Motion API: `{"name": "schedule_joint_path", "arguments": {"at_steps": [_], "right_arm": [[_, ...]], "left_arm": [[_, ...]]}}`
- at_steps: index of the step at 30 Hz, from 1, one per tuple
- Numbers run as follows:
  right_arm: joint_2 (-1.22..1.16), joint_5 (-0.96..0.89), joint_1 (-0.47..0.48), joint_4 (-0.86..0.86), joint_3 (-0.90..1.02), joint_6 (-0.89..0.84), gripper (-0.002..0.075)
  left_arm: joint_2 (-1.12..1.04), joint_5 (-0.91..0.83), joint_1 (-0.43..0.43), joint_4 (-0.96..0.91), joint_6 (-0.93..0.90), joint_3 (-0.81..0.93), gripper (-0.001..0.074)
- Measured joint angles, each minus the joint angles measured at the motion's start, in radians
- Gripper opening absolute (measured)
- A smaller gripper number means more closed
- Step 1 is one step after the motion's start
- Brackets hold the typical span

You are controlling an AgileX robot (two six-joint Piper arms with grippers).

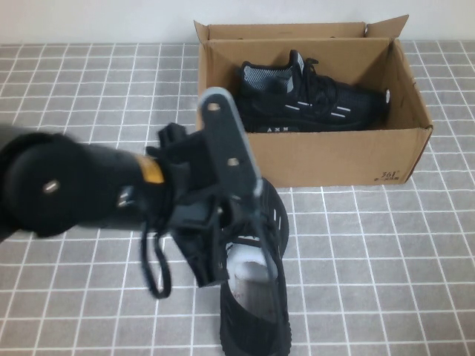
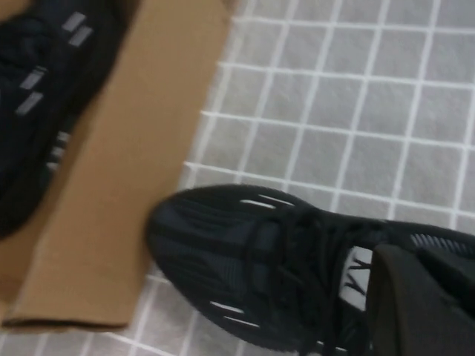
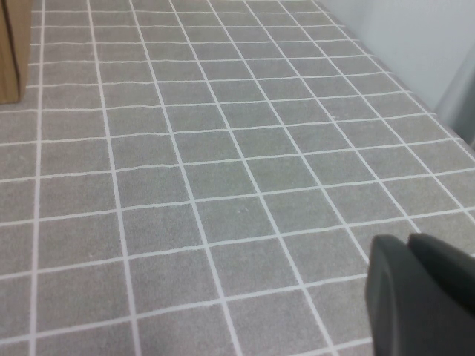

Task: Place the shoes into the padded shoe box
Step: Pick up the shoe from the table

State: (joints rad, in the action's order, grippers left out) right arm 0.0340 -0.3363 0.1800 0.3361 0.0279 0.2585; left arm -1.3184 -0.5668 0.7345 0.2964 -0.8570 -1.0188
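One black sneaker [image 1: 312, 100] with white dashes lies on its side inside the brown cardboard shoe box [image 1: 326, 156] at the back. The second sneaker [image 1: 260, 311] is in front of the box, toe toward its front wall. My left gripper [image 1: 223, 256] is over this shoe's opening and shut on its tongue and collar. In the left wrist view one finger [image 2: 415, 304] covers the white tongue label of the shoe [image 2: 237, 259], beside the box wall [image 2: 141, 148]. My right gripper [image 3: 423, 297] is shut and empty over bare tiles, out of the high view.
The table is covered with a grey tiled cloth [image 1: 386, 252]. The box flaps stand upright at the back. My left arm [image 1: 67, 182] reaches in from the left and hides part of the shoe. A box corner [image 3: 13, 52] shows in the right wrist view.
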Motion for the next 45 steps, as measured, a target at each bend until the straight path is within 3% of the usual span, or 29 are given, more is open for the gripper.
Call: {"name": "schedule_joint_path", "arguments": {"at_steps": [4,9,12,23,30,33,39,45], "right_arm": [[0.000,0.000,0.000,0.000,0.000,0.000,-0.0008],[0.000,0.000,0.000,0.000,0.000,0.000,-0.0008],[0.000,0.000,0.000,0.000,0.000,0.000,-0.0008],[0.000,0.000,0.000,0.000,0.000,0.000,-0.0008],[0.000,0.000,0.000,0.000,0.000,0.000,-0.0008],[0.000,0.000,0.000,0.000,0.000,0.000,-0.0008],[0.000,0.000,0.000,0.000,0.000,0.000,-0.0008],[0.000,0.000,0.000,0.000,0.000,0.000,-0.0008]], "left_arm": [[-0.078,-0.110,0.008,-0.031,0.018,-0.090,0.0069],[-0.157,-0.230,0.010,-0.065,0.025,-0.193,0.0312],[-0.200,-0.283,0.010,-0.077,0.025,-0.236,0.0405],[-0.316,-0.278,0.010,-0.143,0.028,-0.250,0.0445],[-0.386,-0.222,0.010,-0.172,0.030,-0.250,0.0399],[-0.416,-0.220,0.010,-0.182,0.036,-0.250,0.0328],[-0.418,-0.227,0.014,-0.176,0.063,-0.264,0.0071],[-0.425,-0.278,0.014,-0.176,0.105,-0.313,0.0022]]}}
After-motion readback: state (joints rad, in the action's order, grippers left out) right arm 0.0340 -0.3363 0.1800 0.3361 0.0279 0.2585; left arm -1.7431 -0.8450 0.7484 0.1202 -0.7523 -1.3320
